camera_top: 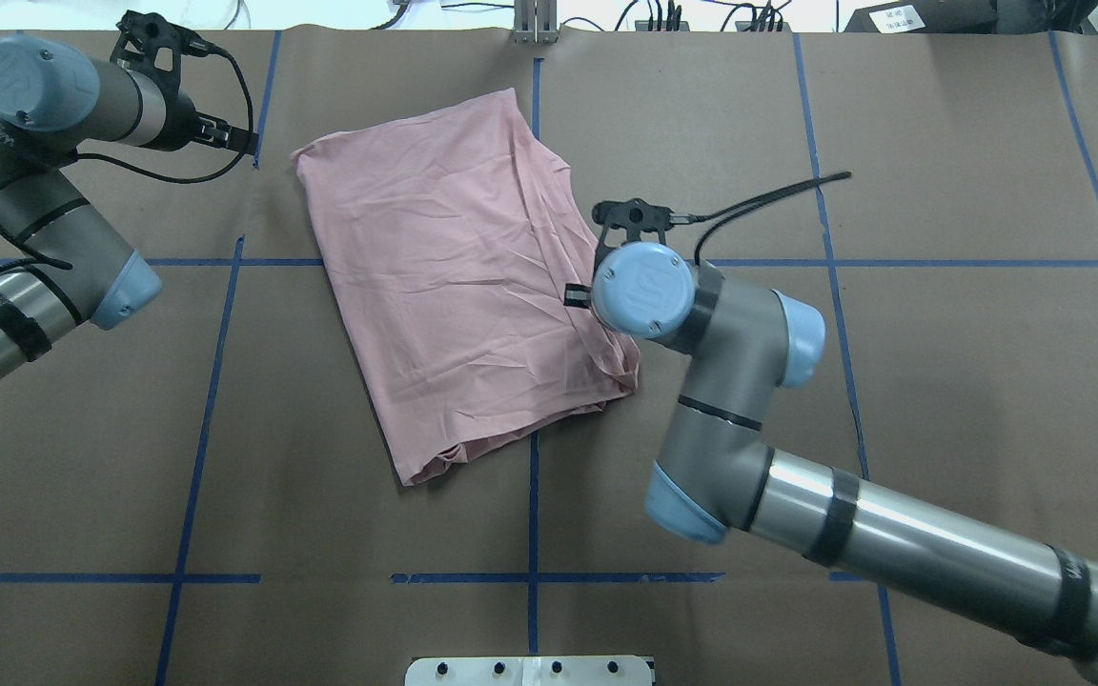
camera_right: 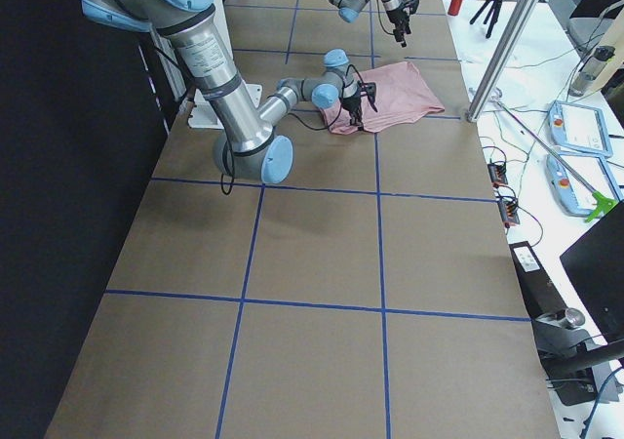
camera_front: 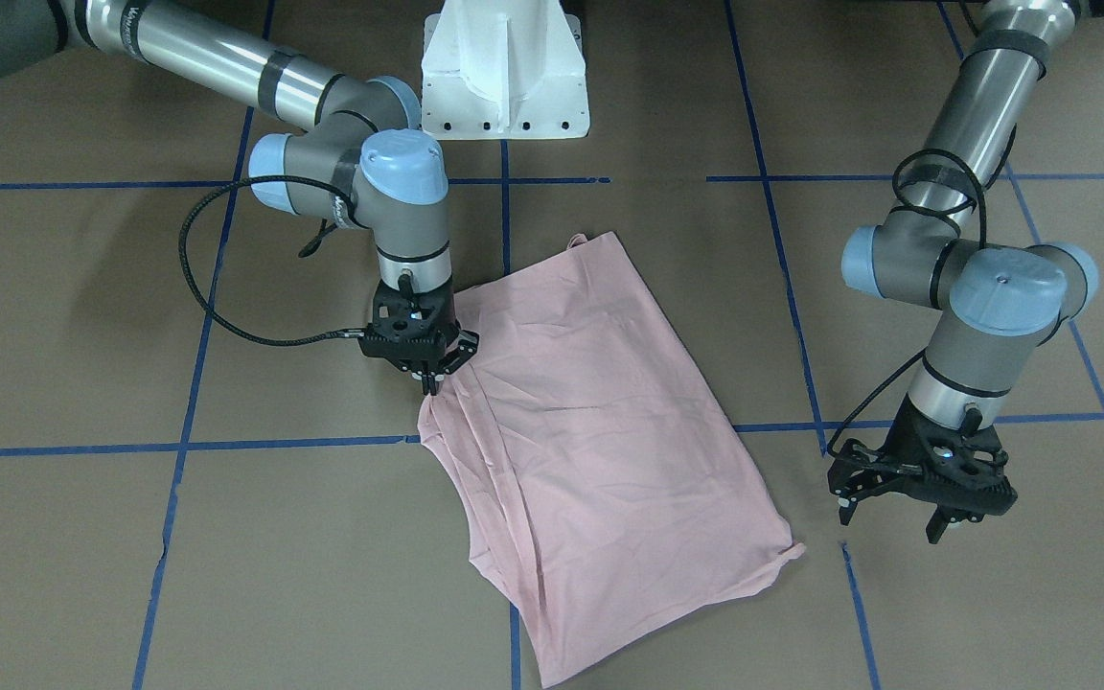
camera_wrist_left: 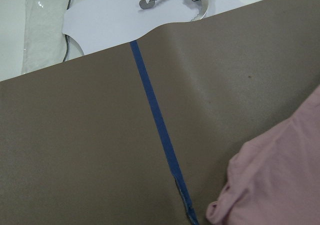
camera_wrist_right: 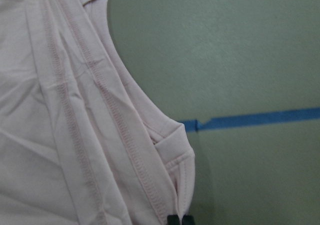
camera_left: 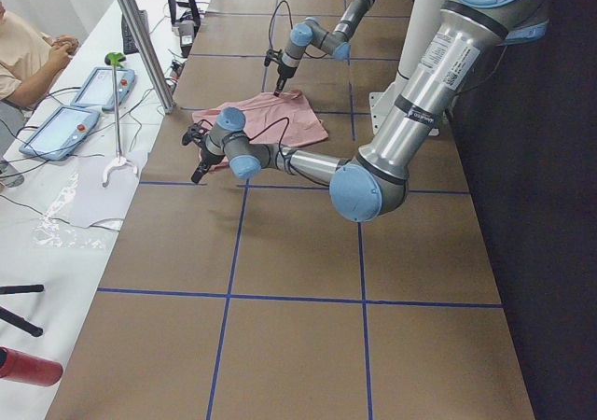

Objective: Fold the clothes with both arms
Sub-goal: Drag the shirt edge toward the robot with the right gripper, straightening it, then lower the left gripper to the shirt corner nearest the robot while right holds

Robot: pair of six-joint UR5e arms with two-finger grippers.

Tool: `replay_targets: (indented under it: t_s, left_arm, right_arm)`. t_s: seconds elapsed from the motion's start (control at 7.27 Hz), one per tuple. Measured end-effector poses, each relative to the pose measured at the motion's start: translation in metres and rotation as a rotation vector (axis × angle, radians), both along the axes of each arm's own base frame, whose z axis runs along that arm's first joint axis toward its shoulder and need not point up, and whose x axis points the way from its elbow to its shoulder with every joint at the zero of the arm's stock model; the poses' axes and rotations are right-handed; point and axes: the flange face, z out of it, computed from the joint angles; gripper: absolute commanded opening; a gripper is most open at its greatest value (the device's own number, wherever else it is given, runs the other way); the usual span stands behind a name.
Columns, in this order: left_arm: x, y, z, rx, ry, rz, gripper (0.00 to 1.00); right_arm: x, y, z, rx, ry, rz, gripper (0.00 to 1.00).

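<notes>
One T-shirt (camera_front: 590, 431) — right claw (camera_front: 430, 385) pinching its edge, left claw (camera_front: 889, 522) spread wide, empty, nearby.

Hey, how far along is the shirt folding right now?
Done: the T-shirt lies as a rough layered rectangle. In hand: the right gripper pinches its edge, while the left gripper hangs open off the cloth. Left: probably another fold, since it's large and wrinkled.

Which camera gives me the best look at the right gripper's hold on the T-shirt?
The exterior front-facing view: the right gripper is unobstructed, fingers pinched together on the T-shirt edge. The right wrist view shows only the fingertips at the hem. Overhead, the wrist joint hides it; the side views show it too small.
</notes>
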Motion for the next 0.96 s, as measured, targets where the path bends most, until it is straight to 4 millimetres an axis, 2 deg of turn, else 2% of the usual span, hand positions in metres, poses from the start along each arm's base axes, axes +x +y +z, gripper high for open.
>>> replay_targets:
  t_s: [0.28, 0.41, 0.55, 0.69, 0.83, 0.96]
  left_arm:
    - [0.001, 0.001, -0.003, 0.004, 0.005, 0.001, 1.00]
    - [0.002, 0.002, -0.005, 0.007, 0.007, 0.003, 1.00]
    - [0.002, 0.002, -0.007, 0.010, 0.009, 0.003, 1.00]
    - [0.002, 0.003, -0.008, 0.011, 0.010, 0.004, 1.00]
    - [0.003, 0.003, -0.008, 0.011, 0.011, 0.004, 1.00]
    - [0.003, 0.003, -0.010, 0.013, 0.013, 0.004, 1.00]
  right_arm:
    - [0.022, 0.079, 0.026, 0.063, 0.005, -0.020, 0.00]
    - [0.027, 0.107, 0.034, 0.084, 0.008, -0.025, 0.00]
    - [0.028, 0.123, 0.038, 0.093, 0.009, -0.026, 0.00]
    - [0.028, 0.131, 0.040, 0.098, 0.010, -0.028, 0.45]
    - [0.027, 0.135, 0.040, 0.100, 0.010, -0.030, 0.99]
    - [0.026, 0.138, 0.040, 0.102, 0.010, -0.032, 1.00]
